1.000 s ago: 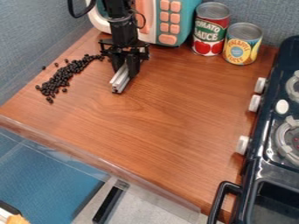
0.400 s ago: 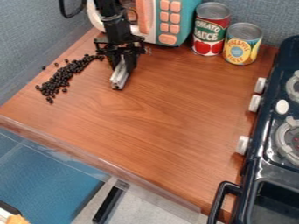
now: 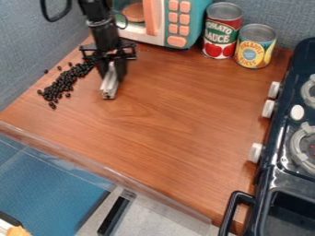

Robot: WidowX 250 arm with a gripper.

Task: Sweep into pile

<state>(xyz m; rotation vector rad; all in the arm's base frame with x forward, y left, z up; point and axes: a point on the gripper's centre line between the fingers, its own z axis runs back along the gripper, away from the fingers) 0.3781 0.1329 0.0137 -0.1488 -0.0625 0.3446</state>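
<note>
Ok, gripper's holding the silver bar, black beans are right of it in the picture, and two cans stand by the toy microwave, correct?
The side is wrong: in the camera view, the black beans lie left of the silver bar. The gripper does hold it, and the two cans stand by the toy microwave.

The black robot hand (image 3: 112, 70) has a grey bar (image 3: 109, 86) in it, nr lots of little black beans (image 3: 62, 85) on the brown worktop (image 3: 166, 124). Toy microwave (image 3: 158, 27), red tin (image 3: 221, 39) & yellow tin (image 3: 254, 54) at the back, dark toy stove (image 3: 280, 170) on the view's R
</note>
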